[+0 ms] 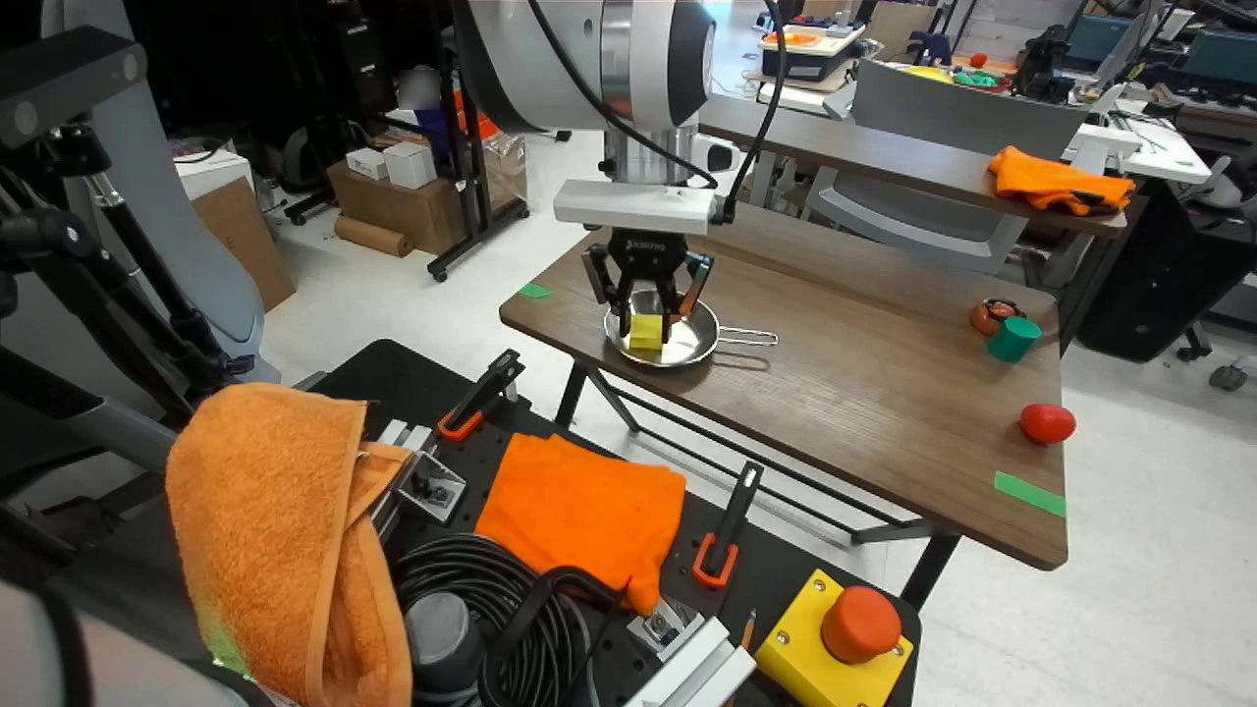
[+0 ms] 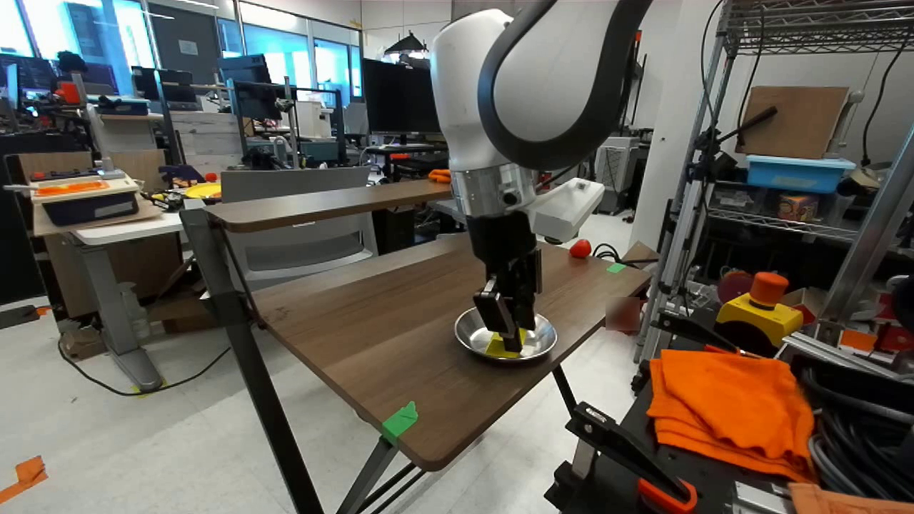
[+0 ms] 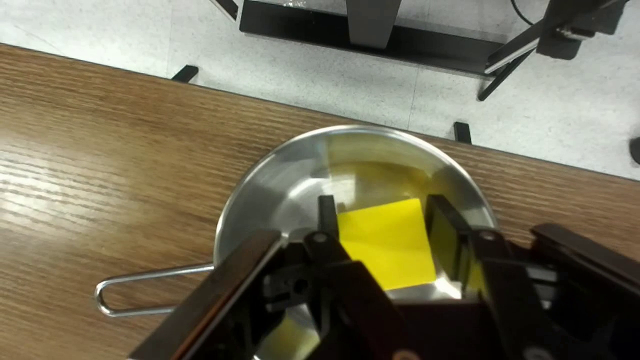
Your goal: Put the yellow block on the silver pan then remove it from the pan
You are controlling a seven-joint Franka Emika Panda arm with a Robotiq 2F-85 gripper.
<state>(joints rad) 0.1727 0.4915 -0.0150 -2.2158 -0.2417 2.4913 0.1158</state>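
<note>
The fingers (image 3: 328,214) straddle the yellow block (image 3: 392,245), just beside two opposite faces, though whether they pinch it I cannot tell. The block is inside the silver frying pan (image 3: 265,210), so putting it there looks done, and taking it out is left. Its plain, bright yellow top is roughly square and crisp-edged, its colour mirrored in the pan; farther out, the wire handle (image 3: 150,273) extends over the table (image 3: 125,175).
</note>
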